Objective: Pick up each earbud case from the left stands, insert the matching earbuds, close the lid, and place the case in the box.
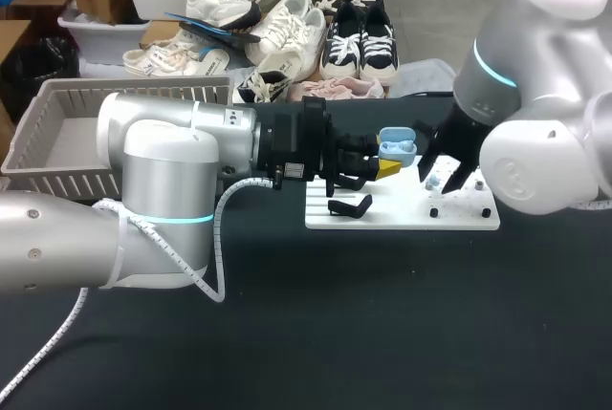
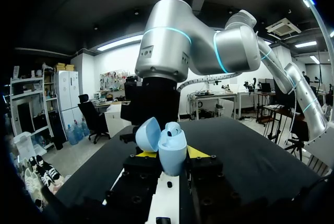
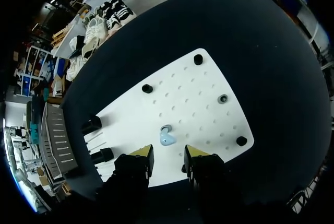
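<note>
Left gripper (image 2: 170, 154) clamps the open case (image 2: 172, 145) upright, lid back, so its sockets face the other arm; 1 socket appears filled. Right gripper (image 3: 168, 155), fingers apart, hangs over the remaining earbud (image 3: 167, 139) on the board (image 3: 198, 104), aligned to pinch it

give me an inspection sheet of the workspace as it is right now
surface: dark table with a white pegboard carrying black pegs.
job's things: open blue case with a seated earbud showing in it; a loose earbud on the pegboard; black stand with nothing on it; grey box at the table's left.
clutter: nothing seen.
grippers: left gripper shut on the case; right gripper open, above the loose earbud.
cables: white coiled cable along the left arm.
surroundings: shoes, a white bin and cardboard boxes behind the table.
</note>
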`<state>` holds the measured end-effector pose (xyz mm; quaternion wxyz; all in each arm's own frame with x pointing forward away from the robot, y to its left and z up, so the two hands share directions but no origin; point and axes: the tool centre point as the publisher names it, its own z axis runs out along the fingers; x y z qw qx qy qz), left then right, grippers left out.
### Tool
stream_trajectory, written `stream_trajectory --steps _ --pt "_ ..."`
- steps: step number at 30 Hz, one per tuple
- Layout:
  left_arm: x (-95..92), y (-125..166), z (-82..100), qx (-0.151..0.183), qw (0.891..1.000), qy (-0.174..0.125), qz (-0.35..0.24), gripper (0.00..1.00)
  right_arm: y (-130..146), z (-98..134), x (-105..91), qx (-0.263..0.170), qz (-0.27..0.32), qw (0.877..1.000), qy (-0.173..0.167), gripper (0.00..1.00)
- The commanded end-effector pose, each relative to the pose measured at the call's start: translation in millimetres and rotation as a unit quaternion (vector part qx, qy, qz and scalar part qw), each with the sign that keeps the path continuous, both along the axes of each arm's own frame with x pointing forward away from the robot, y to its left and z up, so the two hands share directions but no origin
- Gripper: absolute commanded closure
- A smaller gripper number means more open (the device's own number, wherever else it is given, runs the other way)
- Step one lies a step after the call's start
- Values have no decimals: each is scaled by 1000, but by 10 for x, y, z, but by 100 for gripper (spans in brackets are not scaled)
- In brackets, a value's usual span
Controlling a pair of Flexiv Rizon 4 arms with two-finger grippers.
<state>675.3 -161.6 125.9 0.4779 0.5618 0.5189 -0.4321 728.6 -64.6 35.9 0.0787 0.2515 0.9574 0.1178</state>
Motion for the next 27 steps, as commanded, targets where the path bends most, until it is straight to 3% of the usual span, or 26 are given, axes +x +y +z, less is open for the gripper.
stream_trajectory --steps 1,27 --pt "-2 3 -7 -1 1000 -1 0 100 5 -31 29 -1 -1 1000 1 64" --pt "-2 3 -7 -1 1000 -1 0 100 -25 -86 119 1 -6 1000 11 67"
